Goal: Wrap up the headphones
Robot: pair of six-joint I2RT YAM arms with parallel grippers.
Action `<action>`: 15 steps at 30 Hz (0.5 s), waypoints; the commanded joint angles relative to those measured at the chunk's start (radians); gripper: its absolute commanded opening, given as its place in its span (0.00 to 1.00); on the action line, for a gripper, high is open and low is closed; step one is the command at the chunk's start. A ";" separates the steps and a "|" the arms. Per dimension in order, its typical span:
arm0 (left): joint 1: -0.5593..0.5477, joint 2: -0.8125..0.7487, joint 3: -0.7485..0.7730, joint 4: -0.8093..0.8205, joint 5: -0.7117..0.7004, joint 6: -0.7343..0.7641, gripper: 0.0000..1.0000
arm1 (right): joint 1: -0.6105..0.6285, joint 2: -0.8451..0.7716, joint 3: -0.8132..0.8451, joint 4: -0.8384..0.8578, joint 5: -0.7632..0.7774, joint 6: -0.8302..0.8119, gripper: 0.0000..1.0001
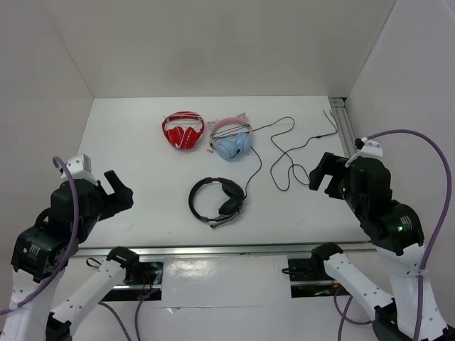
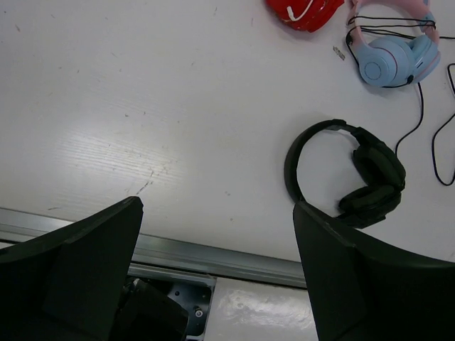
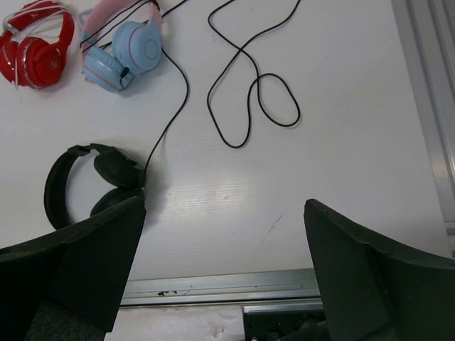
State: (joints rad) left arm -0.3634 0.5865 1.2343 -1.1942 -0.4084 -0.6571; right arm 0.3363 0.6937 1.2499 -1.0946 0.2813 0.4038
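We see the black headphones (image 1: pixel 217 201) lying flat on the white table (image 1: pixel 128 149), centre-near, apart from its edges. Their cable (image 3: pixel 187 89) trails toward 1 o'clock, past the blue cat-ear headphones (image 1: pixel 231 142). The red headphones (image 1: pixel 183 132) are at 11. The left gripper (image 1: pixel 117 190) and right gripper (image 1: pixel 321 174) both gape wide, holding nothing.

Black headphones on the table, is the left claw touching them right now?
Apart. The top external view shows a wide stretch of table between the open left claw and the black headphones.
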 commanded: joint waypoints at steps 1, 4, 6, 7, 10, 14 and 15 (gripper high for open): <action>0.004 -0.014 -0.001 0.042 0.014 0.016 1.00 | 0.006 -0.010 0.023 -0.019 0.045 0.009 1.00; 0.004 -0.034 -0.010 0.051 0.025 0.016 1.00 | 0.015 -0.019 0.034 -0.019 0.036 0.009 1.00; 0.004 -0.043 -0.010 0.062 0.040 0.030 1.00 | 0.015 -0.019 0.034 -0.019 0.025 0.000 1.00; 0.004 -0.060 -0.021 0.071 0.040 0.039 1.00 | 0.015 -0.019 0.034 -0.019 0.025 0.000 1.00; 0.004 -0.082 -0.059 0.122 0.091 0.068 1.00 | 0.015 -0.019 0.025 -0.008 0.001 0.000 1.00; 0.004 -0.106 -0.110 0.168 0.144 0.070 1.00 | 0.015 -0.029 -0.003 0.004 -0.060 -0.010 1.00; 0.004 -0.106 -0.124 0.177 0.158 0.056 1.00 | 0.015 -0.029 -0.003 0.015 -0.082 -0.010 1.00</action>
State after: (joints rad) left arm -0.3634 0.4854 1.1397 -1.1019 -0.3168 -0.6106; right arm 0.3447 0.6785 1.2499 -1.0946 0.2520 0.4026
